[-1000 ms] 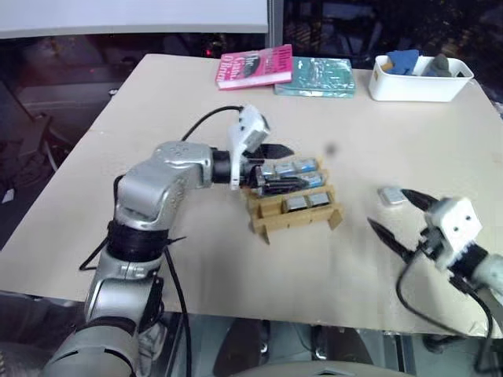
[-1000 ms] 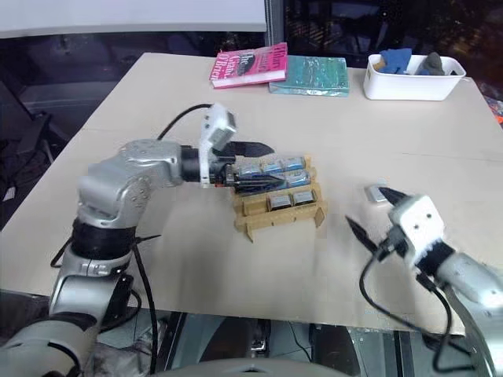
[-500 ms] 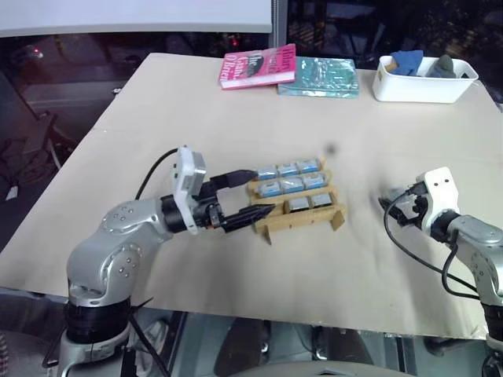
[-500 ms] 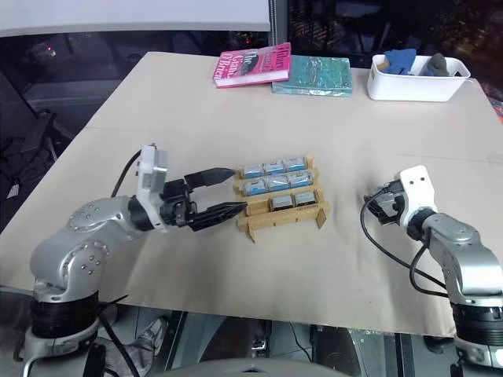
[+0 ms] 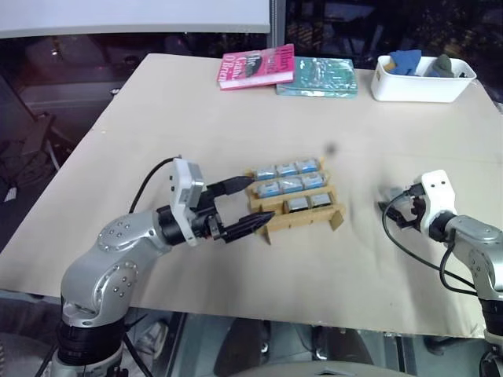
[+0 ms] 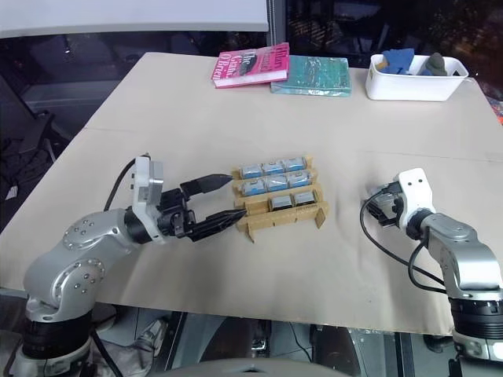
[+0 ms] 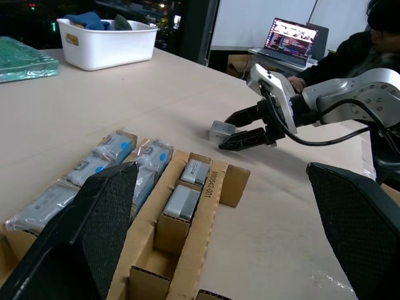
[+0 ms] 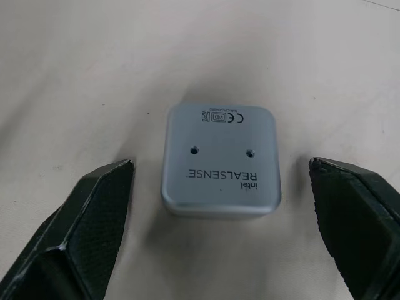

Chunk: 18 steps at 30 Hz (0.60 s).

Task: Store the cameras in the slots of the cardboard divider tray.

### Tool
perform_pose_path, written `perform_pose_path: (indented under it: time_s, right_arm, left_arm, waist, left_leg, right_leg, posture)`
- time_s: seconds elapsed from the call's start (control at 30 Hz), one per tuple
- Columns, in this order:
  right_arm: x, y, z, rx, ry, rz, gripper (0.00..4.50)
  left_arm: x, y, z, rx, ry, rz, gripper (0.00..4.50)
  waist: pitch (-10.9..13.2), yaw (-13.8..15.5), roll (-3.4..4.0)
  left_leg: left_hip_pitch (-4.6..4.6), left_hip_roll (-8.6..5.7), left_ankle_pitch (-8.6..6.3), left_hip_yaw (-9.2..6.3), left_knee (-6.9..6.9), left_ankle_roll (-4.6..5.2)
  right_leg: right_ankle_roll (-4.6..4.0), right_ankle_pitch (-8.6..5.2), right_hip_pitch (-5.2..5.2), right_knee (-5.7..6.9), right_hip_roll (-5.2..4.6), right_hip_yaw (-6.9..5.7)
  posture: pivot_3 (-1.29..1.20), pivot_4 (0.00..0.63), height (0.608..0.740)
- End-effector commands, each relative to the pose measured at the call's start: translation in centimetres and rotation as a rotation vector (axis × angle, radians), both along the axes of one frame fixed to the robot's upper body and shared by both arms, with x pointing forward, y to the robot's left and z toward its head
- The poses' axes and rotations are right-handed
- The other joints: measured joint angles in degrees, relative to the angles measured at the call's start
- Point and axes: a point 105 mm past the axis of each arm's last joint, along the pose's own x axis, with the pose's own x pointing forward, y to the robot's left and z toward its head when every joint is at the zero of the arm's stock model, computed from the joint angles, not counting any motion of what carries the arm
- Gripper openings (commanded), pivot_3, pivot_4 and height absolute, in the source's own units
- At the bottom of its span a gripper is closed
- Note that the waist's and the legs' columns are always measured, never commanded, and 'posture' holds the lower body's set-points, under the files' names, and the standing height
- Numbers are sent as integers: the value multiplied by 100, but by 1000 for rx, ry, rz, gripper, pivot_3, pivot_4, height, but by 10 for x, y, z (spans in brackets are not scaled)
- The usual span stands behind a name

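The cardboard divider tray [image 5: 303,221] sits mid-table with several silver-grey cameras [image 5: 287,169] standing in its slots; the front-left slot [image 7: 147,274] is empty. My left gripper [image 5: 259,199] is open just left of the tray, holding nothing. One loose camera [image 8: 220,159] lies flat on the table to the right of the tray. My right gripper [image 8: 220,164] is low over the table and straddles that camera, open, with a gap on each side. The left wrist view also catches this camera [image 7: 220,130] between the right gripper's fingers [image 7: 245,140].
A pink book [image 5: 255,67] and a teal book [image 5: 317,76] lie at the table's far edge. A white bin [image 5: 420,80] with blue and grey cloth stands at the far right corner. A person sits at a laptop [image 7: 294,37] beyond the table.
My left gripper has drawn back from over the tray to its left side. My right gripper has gone forward and down around the loose camera, and its fingers stand closer together.
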Motion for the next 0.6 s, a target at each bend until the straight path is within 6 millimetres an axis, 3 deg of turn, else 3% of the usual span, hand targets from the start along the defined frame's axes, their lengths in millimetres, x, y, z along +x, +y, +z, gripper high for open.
perform_pose_path:
  time_s: [0.03,0.1,0.27,0.37,0.6]
  right_arm:
    - [3,0,9,-10,-40,3,2925]
    - [3,-1,10,-15,-47,1,2050]
    - [-1,0,18,-85,-110,44,1949]
    - [-7,19,43,-215,-294,210,1949]
    - [-58,90,79,-329,-645,628,1949]
  left_arm:
    - [-3,-3,8,-3,-45,-25,4500]
    - [-2,-4,8,-5,-45,-27,4500]
    - [3,-6,8,-23,-17,-14,4500]
    - [10,-10,16,-113,65,3,4500]
    - [8,-38,25,-179,340,-148,4500]
  waist:
    - [0,1,0]
    - [0,3,0]
    - [0,7,0]
    - [1,14,2]
    - [1,-3,1]
  left_leg:
    - [0,0,0,0,0,0]
    - [0,0,0,0,0,0]
    - [-1,0,0,0,0,0]
    - [-2,-1,0,-1,0,1]
    - [2,5,0,-5,1,-1]
  right_leg:
    - [0,0,0,0,1,0]
    - [0,0,0,0,18,1]
    - [0,0,0,-1,19,0]
    - [1,0,-2,-1,17,0]
    - [2,0,-1,1,25,3]
  posture:
    - [0,150,740]
    - [0,150,740]
    - [0,150,740]
    - [0,150,740]
    - [0,150,740]
